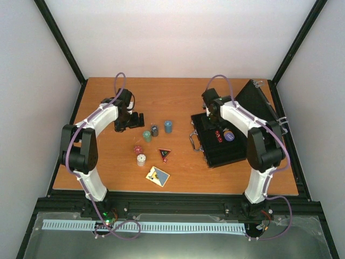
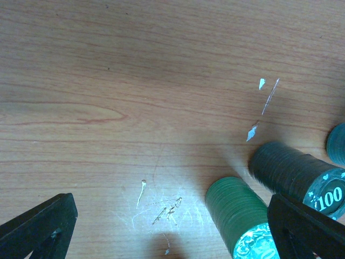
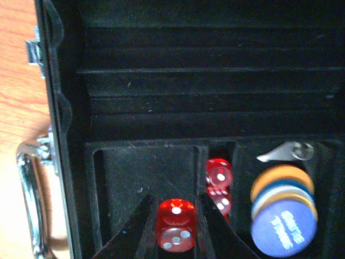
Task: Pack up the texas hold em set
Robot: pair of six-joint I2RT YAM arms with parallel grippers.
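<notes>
1. Texas hold em set [image 1: 223,154]: the case lies open at the right of the surface [image 1: 178,97], and loose pieces lie to its left.
2. Right claw [image 3: 175,200] grips a red die [image 3: 176,232] over the wide middle compartment. The narrow slot with three more dice [image 3: 218,183] lies just right of it, so a small rightward shift probably decides the drop.
3. Left claw [image 2: 172,232] is wide open and empty. The upright green chip stack [image 2: 237,213] stands at its right side with the dark stack [image 2: 294,172] beyond, and this arm is the nearer to both.
</notes>
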